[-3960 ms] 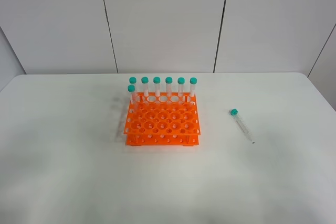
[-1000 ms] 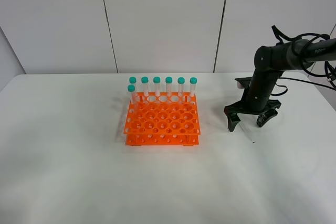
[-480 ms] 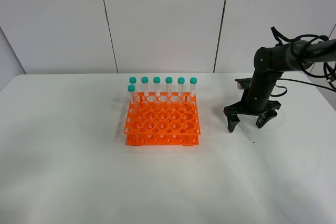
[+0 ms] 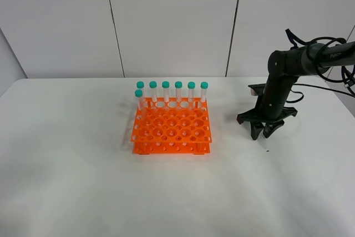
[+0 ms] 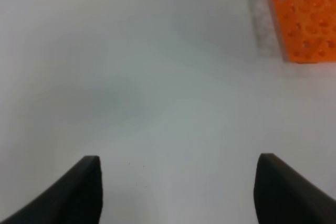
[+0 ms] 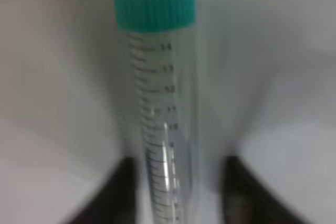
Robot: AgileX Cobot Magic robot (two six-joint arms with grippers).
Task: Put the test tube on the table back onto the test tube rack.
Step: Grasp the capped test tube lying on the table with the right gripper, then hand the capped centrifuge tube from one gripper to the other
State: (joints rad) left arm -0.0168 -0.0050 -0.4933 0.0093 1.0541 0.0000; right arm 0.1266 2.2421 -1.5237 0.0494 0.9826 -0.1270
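Note:
The test tube (image 6: pixel 164 108), clear with printed marks and a teal cap (image 6: pixel 155 3), lies on the white table (image 4: pixel 83 181) right of the orange test tube rack (image 4: pixel 172 129). My right gripper (image 4: pixel 262 132) stands over it with its jaws drawn in on the tube body, so the exterior view hides most of the tube. In the right wrist view the dark fingers (image 6: pixel 125 192) flank the tube on both sides. My left gripper (image 5: pixel 181 198) is open over bare table with nothing between its fingers. The rack (image 5: pixel 310 19) shows at the edge of its view.
Several identical capped tubes (image 4: pixel 172 90) stand upright along the rack's back row and one at its left side. The rack's other holes are open. A grey panelled wall (image 4: pixel 166 20) rises behind the table's far edge.
My right gripper's jaws, spread wide over the tube a second ago, have closed in on it. The arm has barely shifted. The rack and its tubes have not moved.

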